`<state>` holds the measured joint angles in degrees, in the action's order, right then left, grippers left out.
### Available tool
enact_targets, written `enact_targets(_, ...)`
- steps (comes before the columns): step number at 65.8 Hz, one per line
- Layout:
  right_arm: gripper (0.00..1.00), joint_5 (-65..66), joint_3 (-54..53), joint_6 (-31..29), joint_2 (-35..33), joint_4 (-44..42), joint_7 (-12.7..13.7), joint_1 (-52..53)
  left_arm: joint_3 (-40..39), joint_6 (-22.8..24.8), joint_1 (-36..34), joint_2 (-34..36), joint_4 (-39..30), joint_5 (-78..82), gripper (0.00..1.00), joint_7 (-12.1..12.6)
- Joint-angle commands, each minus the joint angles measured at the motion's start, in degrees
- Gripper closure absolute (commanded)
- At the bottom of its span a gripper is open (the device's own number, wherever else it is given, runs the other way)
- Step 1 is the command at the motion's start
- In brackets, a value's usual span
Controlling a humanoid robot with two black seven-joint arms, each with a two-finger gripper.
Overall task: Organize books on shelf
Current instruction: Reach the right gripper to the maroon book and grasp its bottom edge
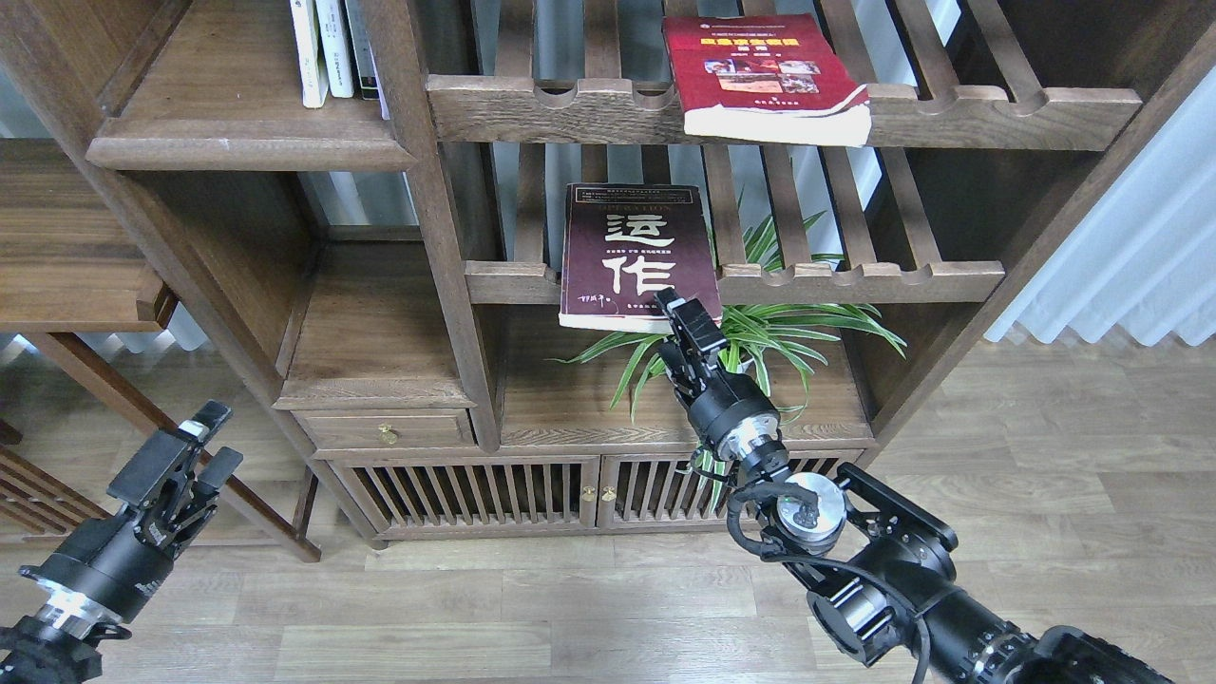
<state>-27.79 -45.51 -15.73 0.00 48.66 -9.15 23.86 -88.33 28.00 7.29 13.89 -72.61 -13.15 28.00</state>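
Your right pincer (686, 318) touches the lower right corner of the dark maroon paperback with big white Chinese characters (635, 255) on the middle slatted rack (855, 281); you cannot tell its grip. Your left pincer (195, 454), at 8 o'clock, hangs released. The red paperback with yellow title (760, 76) lies at 12 o'clock.

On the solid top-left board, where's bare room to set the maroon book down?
The solid shelf is bare from its left wall to the upright white books crowding its right end by the post. The maroon book lies on the slatted rack, right gripper at its lower edge.
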Motion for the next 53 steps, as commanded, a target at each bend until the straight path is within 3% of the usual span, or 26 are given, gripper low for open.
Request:
enact_targets(1,0.04,-1.03,0.59,2.01,0.00,-0.05,0.09,0.92,-0.09,0.00,0.00,0.08,0.01,-0.04,0.00,0.00)
enact_targets(7,0.06,-2.00,0.59,4.04,0.00,0.03,0.09,1.80,-0.35,0.00,0.00,-0.01,0.01,0.05,0.00,0.00)
enact_targets(10,0.16,-3.14,0.59,4.39,0.00,-0.05,0.09,2.33,-1.58,0.00,0.00,-0.01,0.10,0.05,0.00,0.00)
enact_targets(16,0.26,-4.46,1.03,4.39,0.00,-0.05,0.18,2.41,-2.46,0.00,0.00,-0.01,0.10,-0.04,0.00,0.00)
enact_targets(53,0.70,-7.10,2.26,3.60,0.00,-0.32,0.36,2.68,-4.57,0.00,0.79,0.08,0.36,-0.04,0.00,0.00)
